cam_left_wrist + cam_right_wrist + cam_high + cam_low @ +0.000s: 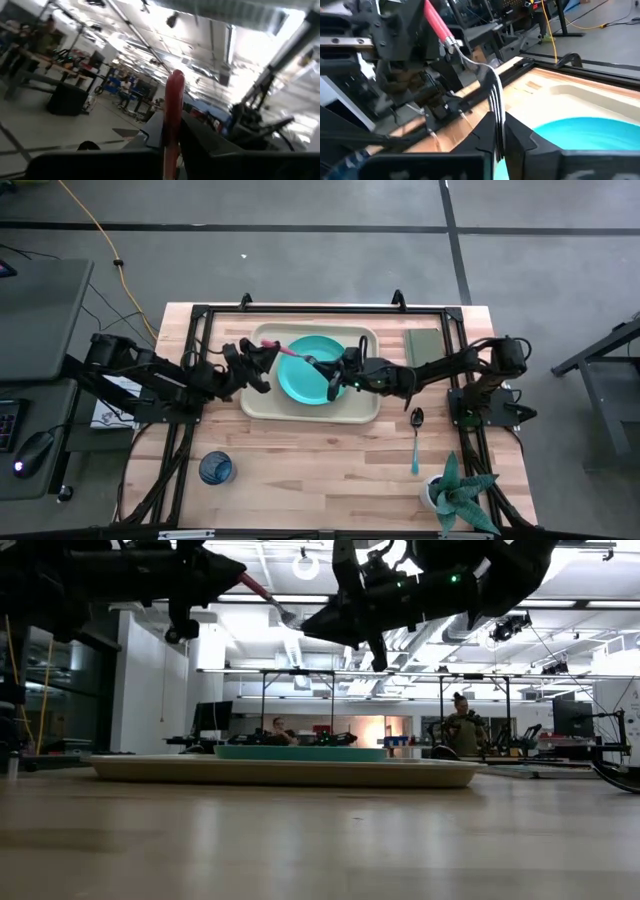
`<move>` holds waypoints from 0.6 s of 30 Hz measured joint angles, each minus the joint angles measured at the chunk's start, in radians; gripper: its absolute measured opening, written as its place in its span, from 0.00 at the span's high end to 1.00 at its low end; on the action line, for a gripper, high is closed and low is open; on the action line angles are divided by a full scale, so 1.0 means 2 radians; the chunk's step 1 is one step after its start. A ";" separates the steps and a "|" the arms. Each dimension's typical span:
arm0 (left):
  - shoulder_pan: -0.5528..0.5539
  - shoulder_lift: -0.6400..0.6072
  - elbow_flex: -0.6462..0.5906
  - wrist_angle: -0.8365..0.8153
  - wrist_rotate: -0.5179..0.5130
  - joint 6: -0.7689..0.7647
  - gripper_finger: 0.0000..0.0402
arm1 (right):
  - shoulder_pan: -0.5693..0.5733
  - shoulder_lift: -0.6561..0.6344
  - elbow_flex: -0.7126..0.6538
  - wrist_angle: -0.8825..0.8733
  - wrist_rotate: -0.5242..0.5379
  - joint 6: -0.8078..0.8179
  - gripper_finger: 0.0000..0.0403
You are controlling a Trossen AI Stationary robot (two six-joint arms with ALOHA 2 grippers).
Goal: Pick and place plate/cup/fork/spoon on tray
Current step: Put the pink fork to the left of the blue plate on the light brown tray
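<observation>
Both arms raised over the tray, meeting above the plate. Left end effector clamped on the fork by its red handle, the tines reaching away toward the right end effector. Right end effector together on the tines, fingers pinching the metal at the tip, so fork gripped at both ends, clear of the dish. Directly beneath both end effectors: turquoise plate lying flat inside the beige tray. Behind the right end effector, beside its arm, on the bare counter: spoon, bowl end nearest the tray. Well apart from the left end effector, near the counter's front edge: cup, upright. Beyond the spoon, a potted plant at the corner. People visible in the room behind.
</observation>
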State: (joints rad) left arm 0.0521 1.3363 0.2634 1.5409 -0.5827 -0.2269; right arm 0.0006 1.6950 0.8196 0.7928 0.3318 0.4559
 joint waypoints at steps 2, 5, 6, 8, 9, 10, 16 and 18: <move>0.000 -0.003 0.000 -0.008 0.022 0.006 0.88 | 0.000 -0.015 0.000 -0.035 0.007 -0.012 0.99; 0.000 -0.016 0.000 -0.030 0.047 0.007 0.82 | 0.002 -0.045 0.000 -0.099 0.036 -0.032 0.99; 0.001 -0.021 0.000 -0.043 0.050 0.010 0.79 | 0.004 -0.057 0.000 -0.123 0.048 -0.038 0.99; 0.004 -0.035 0.000 -0.079 0.056 0.012 0.75 | 0.010 -0.081 0.000 -0.178 0.078 -0.047 0.99; 0.007 -0.043 0.000 -0.096 0.063 0.011 0.73 | 0.014 -0.095 0.000 -0.212 0.095 -0.050 0.99; 0.011 -0.052 0.000 -0.114 0.073 0.010 0.71 | 0.018 -0.109 0.000 -0.240 0.109 -0.053 0.99; 0.031 -0.124 0.008 -0.244 0.123 0.005 0.60 | 0.023 -0.193 0.037 -0.503 0.143 -0.010 1.00; 0.035 -0.145 0.025 -0.316 0.141 0.000 0.58 | 0.027 -0.199 0.074 -0.589 0.137 0.008 1.00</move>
State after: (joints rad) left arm 0.1222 1.0461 0.3142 0.9082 -0.3003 -0.2275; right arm 0.0547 1.2974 0.9686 -0.3852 0.6063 0.4727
